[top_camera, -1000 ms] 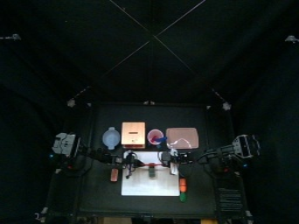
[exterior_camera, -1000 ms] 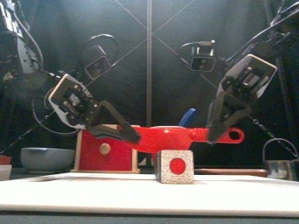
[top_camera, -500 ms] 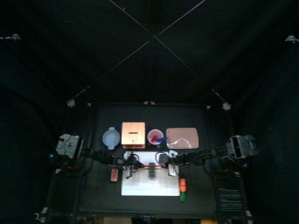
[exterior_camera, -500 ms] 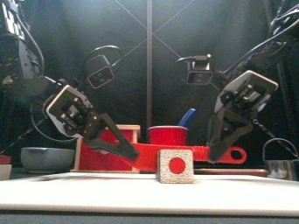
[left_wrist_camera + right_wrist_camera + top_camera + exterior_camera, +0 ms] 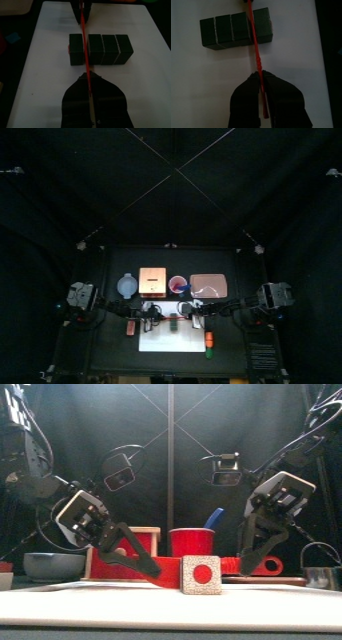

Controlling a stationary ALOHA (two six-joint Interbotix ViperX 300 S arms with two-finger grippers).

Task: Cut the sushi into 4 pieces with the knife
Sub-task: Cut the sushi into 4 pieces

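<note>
A dark green sushi roll (image 5: 103, 49) of several joined blocks lies on the white cutting board (image 5: 47, 80). From the front I see its end face (image 5: 201, 574), white with a red centre. A red knife (image 5: 81, 35) lies across the roll, held at both ends. My left gripper (image 5: 85, 80) is shut on one end and my right gripper (image 5: 260, 75) on the other. The blade (image 5: 254, 35) sits on the seam beside the roll's end block. In the front view the knife (image 5: 267, 565) is lower than the roll's top, between the left gripper (image 5: 140, 564) and the right gripper (image 5: 251, 559).
Behind the board stand a blue-grey bowl (image 5: 51, 565), a wooden box with a red drawer front (image 5: 118, 552), a red cup (image 5: 191, 540) holding a blue knife (image 5: 214, 517), and a pink tray (image 5: 209, 285). A metal cutter (image 5: 321, 572) is at the right. Small toys (image 5: 210, 342) lie beside the board.
Both grippers have come down together with the red knife, from above the roll to down into it. The roll has stayed in place.
</note>
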